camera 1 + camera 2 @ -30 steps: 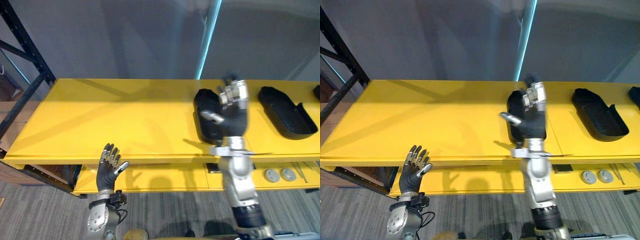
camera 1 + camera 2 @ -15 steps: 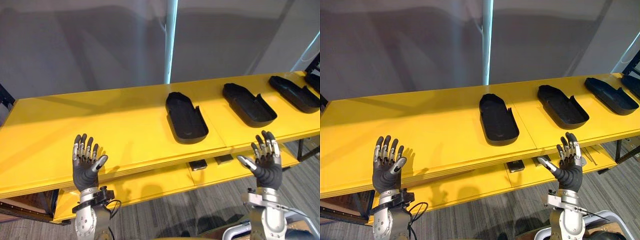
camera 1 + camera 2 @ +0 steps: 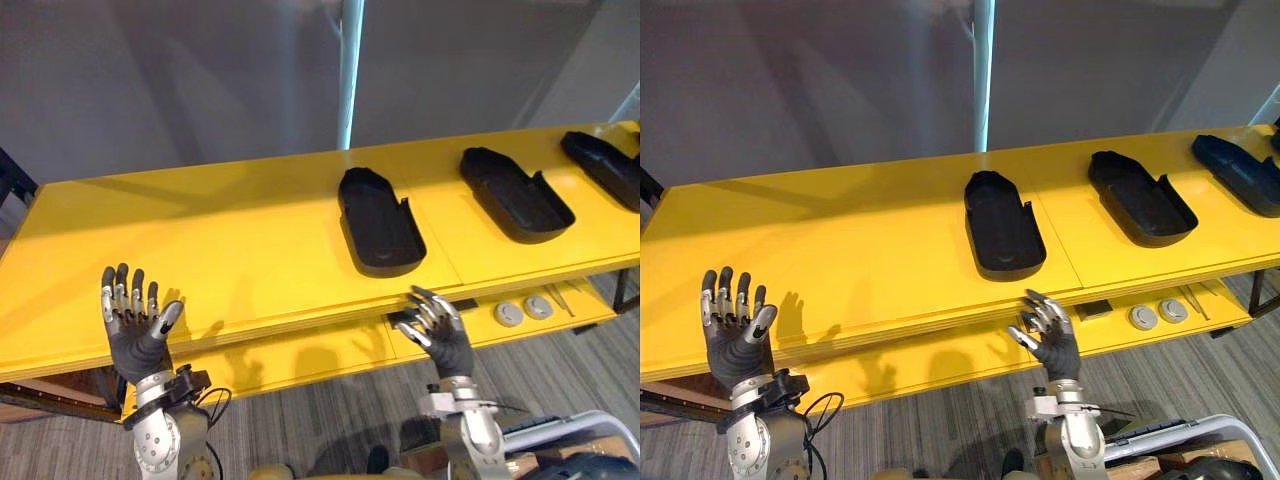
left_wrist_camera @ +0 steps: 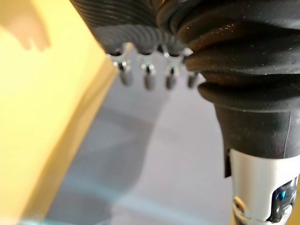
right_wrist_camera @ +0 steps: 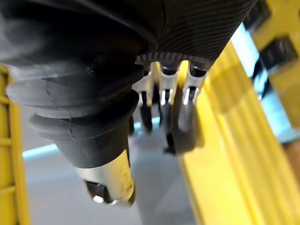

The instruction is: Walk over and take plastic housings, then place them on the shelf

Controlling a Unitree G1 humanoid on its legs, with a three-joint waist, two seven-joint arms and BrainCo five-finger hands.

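We see three black plastic housings lying hollow side up in a row on the yellow shelf: the leftmost housing, a middle housing and a rightmost housing, none of them held. Our left hand stands upright before the shelf's front edge, well apart from them, fingers straight and spread, empty. Our right hand is just below that edge, near the leftmost housing, fingers loosely spread, holding nothing.

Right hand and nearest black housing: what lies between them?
Just bare yellow shelf top and its front edge separate the right hand from the housing, as the left eye view shows.
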